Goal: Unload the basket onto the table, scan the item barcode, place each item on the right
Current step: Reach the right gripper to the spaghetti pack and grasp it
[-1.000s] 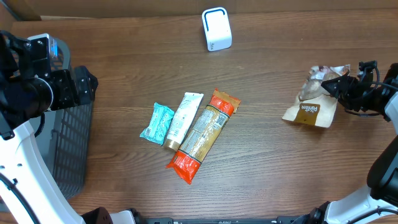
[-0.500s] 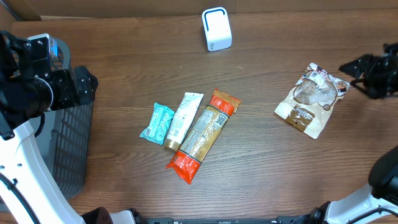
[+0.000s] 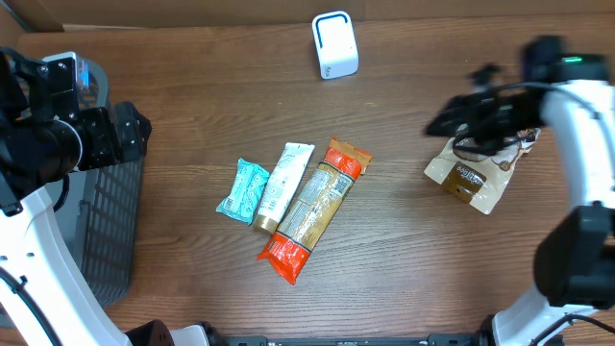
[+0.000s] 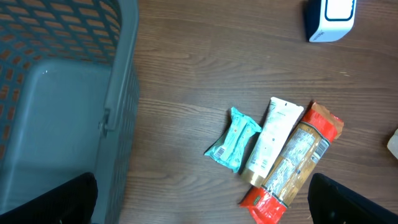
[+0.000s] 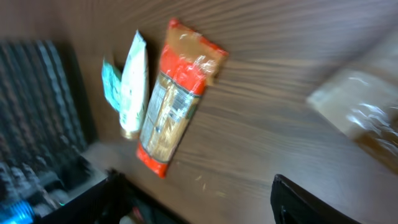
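Tan snack bag lies flat on table, well apart from white scanner, on the right arm's side. Right gripper spread, empty, blurred, above bag's scanner-side edge. Left gripper spread wide, empty, far from scanner, by grey basket.
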### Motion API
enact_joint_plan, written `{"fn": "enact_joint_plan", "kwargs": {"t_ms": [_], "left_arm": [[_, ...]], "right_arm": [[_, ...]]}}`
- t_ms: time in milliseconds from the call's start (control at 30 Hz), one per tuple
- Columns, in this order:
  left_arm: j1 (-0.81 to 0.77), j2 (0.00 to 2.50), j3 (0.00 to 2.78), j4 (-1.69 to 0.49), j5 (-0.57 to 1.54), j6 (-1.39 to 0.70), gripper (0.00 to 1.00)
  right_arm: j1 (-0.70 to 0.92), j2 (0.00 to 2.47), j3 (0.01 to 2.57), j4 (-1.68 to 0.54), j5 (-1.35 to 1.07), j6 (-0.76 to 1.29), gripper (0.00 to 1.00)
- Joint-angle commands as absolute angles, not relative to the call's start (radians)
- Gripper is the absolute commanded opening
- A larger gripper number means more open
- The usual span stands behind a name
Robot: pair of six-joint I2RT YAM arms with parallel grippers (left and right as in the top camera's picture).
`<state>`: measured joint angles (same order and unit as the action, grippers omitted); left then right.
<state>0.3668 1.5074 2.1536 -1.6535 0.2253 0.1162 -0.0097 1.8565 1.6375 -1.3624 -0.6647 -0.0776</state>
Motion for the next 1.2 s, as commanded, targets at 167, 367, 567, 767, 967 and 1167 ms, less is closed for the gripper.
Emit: {"fn": "enact_joint_plan", "kwargs": {"t_ms": [167,367,567,767,967,1167], "left_arm": [[0.366,1.511,2.155,-1.652,0.237,0.142,1.00],[0.366,1.511,2.155,-1.652,0.237,0.142,1.00],[0.366,1.511,2.155,-1.652,0.237,0.142,0.99],[0.366,1.511,2.155,-1.652,0.237,0.142,1.00],[0.366,1.511,2.155,-1.652,0.237,0.142,1.00],[0.366,1.511,2.155,-1.652,0.237,0.142,1.00]], "right_arm": [[0.353,1.865,1.554,-1.002,-0.431,-0.061,0.76],[0.485,1.942,1.554,-0.752,-0.340,0.034,0.75],[0.504,2.051,1.554,-0.686,-0.410,0.128,0.74],[0.510,2.122,1.554,-0.713,-0.510,0.127,0.74],[0.523,2.143,1.553,-0.744,-0.509,0.123,0.74],[0.517,2.144,1.552,-0.830,-0.345,0.125,0.74]]}}
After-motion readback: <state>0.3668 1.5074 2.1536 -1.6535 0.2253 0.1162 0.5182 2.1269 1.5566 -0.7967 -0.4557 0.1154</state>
